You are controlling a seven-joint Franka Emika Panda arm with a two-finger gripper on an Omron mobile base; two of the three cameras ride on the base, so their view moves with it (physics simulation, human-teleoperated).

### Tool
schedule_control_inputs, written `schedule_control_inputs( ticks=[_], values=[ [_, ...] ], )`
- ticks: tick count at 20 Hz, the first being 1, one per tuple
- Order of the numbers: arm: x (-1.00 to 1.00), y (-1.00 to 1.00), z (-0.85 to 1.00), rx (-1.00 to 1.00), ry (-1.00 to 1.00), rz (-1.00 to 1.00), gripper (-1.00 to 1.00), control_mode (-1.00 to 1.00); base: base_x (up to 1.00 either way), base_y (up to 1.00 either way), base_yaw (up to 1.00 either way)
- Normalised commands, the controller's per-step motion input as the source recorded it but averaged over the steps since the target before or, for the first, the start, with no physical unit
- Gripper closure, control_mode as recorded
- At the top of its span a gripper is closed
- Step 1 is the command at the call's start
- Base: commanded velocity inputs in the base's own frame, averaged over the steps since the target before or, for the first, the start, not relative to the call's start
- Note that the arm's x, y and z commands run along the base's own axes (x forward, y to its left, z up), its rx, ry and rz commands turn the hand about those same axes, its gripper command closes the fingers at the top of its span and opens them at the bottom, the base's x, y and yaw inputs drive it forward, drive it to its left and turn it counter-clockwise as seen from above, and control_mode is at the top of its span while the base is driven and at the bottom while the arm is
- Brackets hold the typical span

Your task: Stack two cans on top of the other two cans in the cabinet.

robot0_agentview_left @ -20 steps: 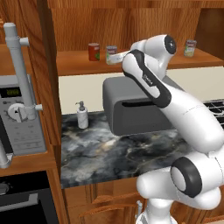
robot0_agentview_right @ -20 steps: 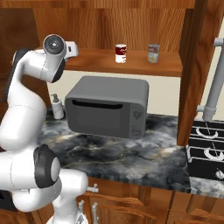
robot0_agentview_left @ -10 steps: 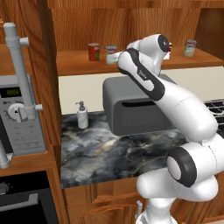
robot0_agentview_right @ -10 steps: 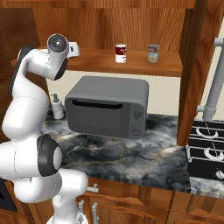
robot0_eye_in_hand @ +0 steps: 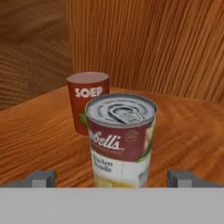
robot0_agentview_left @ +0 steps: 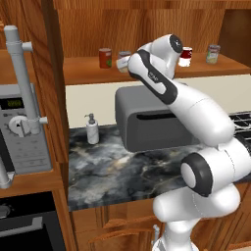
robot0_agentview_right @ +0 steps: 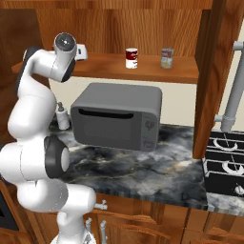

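Maroon-and-white can (robot0_eye_in_hand: 121, 139) upright ahead of wide-apart pincer (robot0_eye_in_hand: 113, 178) fingertips, arm raised to cabinet (robot0_agentview_left: 88, 73) shelf.

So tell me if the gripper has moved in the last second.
Yes. In the left base view the hand has reached further left along the shelf, closing on the two cans there; the gripper now is lined up with the nearer can, open.
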Motion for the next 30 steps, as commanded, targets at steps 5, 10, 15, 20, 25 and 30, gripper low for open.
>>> schedule_control_inputs(
  ticks=[5,10,15,20,25,30],
  values=[
    [0.19,0.08,-0.08,0.00,0.00,0.00,-1.00,-1.00,0.00,0.00,0.00],
    [0.18,0.07,-0.03,0.00,0.00,0.00,-1.00,-1.00,0.00,0.00,0.00],
    [0.15,0.00,0.00,0.00,0.00,0.00,-1.00,-1.00,0.00,0.00,0.00],
    [0.09,0.01,0.00,0.00,0.00,0.00,-1.00,-1.00,0.00,0.00,0.00],
    [0.09,0.00,-0.04,0.00,0.00,0.00,-1.00,-1.00,0.00,0.00,0.00],
    [0.02,0.00,-0.01,0.00,-0.01,0.00,1.00,-1.00,0.00,0.00,0.00]
  ],
)
